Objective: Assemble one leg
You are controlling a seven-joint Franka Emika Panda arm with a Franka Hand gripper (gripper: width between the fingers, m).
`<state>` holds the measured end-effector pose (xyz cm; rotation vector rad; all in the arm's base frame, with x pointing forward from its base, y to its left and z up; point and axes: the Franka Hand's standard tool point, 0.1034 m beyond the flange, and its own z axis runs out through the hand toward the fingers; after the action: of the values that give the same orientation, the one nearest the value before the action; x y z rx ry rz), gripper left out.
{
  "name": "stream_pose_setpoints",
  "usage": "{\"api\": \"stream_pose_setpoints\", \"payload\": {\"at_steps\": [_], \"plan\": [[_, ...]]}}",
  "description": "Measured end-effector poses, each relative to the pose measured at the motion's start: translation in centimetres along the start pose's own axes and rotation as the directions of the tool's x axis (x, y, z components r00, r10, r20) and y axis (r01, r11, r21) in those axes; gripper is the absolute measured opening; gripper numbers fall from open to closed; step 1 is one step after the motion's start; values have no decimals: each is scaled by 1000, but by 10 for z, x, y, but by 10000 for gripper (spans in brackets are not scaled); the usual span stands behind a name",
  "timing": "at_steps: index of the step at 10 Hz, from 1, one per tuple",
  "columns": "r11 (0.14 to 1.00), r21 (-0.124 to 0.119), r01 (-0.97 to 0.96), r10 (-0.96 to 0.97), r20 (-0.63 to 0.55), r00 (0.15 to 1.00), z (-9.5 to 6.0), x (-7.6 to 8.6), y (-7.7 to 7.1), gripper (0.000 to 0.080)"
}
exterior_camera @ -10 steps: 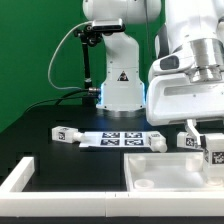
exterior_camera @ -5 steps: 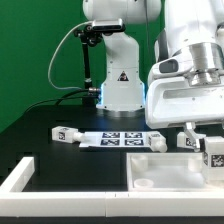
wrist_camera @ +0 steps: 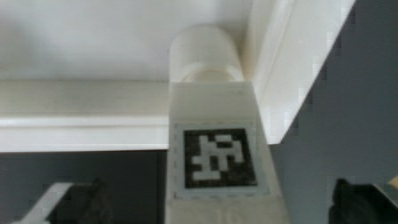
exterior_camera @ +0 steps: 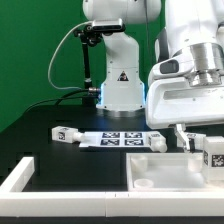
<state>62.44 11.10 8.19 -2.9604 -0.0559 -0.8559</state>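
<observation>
My gripper [exterior_camera: 204, 148] hangs open at the exterior view's right, over a white leg [exterior_camera: 211, 153] that carries a black-and-white tag. In the wrist view this leg [wrist_camera: 217, 130] lies between my fingers [wrist_camera: 71, 202], with a gap on each side, so neither finger touches it. Its rounded end [wrist_camera: 203, 55] meets the corner of the white tabletop [wrist_camera: 89, 50]. The tabletop [exterior_camera: 165, 172] lies flat at the front right of the exterior view.
The marker board [exterior_camera: 118, 139] lies in front of the robot base [exterior_camera: 120, 85]. A loose white leg [exterior_camera: 63, 133] lies at its left end, another leg [exterior_camera: 156, 141] at its right. A white rail [exterior_camera: 22, 178] runs along the front left.
My gripper has moved a little lower around the tagged leg. The other parts have not moved.
</observation>
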Motion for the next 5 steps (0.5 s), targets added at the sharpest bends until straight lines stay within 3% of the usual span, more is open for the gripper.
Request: {"api": "stream_pose_setpoints", "payload": {"at_steps": [3,5], "plan": [[998,16,-66,60,232,971,0,13,-8,647],[993,3,-117,106,412,905,2,14,-1,649]]}}
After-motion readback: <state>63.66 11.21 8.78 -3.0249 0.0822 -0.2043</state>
